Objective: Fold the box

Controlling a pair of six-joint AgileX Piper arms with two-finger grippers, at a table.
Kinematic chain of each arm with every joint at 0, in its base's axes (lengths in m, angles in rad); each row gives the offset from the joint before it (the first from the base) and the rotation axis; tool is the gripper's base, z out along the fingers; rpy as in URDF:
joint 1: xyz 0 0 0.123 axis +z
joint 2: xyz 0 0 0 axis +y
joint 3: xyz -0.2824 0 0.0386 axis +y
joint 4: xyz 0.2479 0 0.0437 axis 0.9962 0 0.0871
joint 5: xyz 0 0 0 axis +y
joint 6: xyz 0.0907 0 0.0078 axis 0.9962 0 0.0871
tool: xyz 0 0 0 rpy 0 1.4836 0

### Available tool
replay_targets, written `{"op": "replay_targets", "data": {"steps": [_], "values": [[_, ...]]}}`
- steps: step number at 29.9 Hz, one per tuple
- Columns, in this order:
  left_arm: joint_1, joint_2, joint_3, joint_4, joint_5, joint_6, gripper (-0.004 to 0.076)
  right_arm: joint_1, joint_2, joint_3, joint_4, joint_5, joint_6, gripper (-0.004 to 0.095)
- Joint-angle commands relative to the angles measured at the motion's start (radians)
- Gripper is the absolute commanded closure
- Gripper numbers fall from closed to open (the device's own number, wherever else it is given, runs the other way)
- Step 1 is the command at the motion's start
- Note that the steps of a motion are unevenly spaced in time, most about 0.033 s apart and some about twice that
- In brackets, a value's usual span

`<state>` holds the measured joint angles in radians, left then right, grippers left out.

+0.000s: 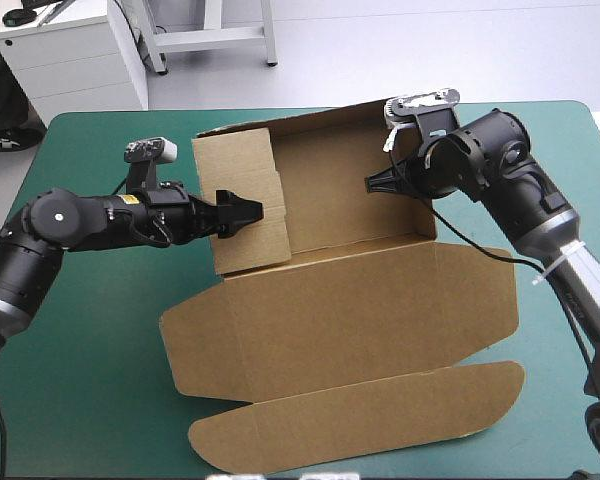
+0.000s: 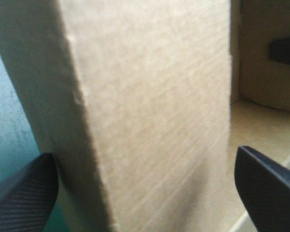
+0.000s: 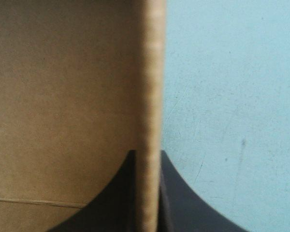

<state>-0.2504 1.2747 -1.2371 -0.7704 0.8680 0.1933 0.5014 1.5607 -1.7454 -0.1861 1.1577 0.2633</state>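
The brown box (image 1: 360, 300) lies mid-table with its far walls raised and its lid and front flap flat toward the near edge. My left gripper (image 1: 242, 212) is at the box's upright left wall panel. In the left wrist view this panel (image 2: 154, 96) stands between the fingers of the left gripper (image 2: 145, 154), which are wide apart and open. My right gripper (image 1: 380, 183) reaches over the right wall from outside. In the right wrist view the right gripper (image 3: 147, 154) is shut on that wall's edge (image 3: 152, 72), with the box's inside on one side of it.
Bare teal-green cover (image 1: 80, 380) shows to the left of the box, along the near left edge, and in a wide area to the right (image 1: 550, 340). The flat lid flap (image 1: 360, 420) reaches close to the table's near edge.
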Motion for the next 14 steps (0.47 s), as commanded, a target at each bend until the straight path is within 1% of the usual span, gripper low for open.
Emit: {"op": "replay_targets", "data": {"steps": [1,4,7,14], "values": [[-0.061,-0.031,-0.035,0.154,-0.107,-0.175,0.0021,0.006,-0.039,-0.032,-0.016,-0.063,0.022,0.0908],[-0.101,-0.029,-0.035,0.28,-0.151,-0.276,0.0021,0.014,-0.039,-0.032,-0.019,-0.065,0.034,0.0908],[-0.124,-0.025,-0.035,0.359,-0.183,-0.348,0.002,0.043,-0.039,-0.032,-0.049,-0.069,0.049,0.0908],[-0.126,-0.019,-0.039,0.39,-0.212,-0.371,0.0021,0.154,-0.039,-0.032,-0.193,-0.067,0.143,0.0908]]}}
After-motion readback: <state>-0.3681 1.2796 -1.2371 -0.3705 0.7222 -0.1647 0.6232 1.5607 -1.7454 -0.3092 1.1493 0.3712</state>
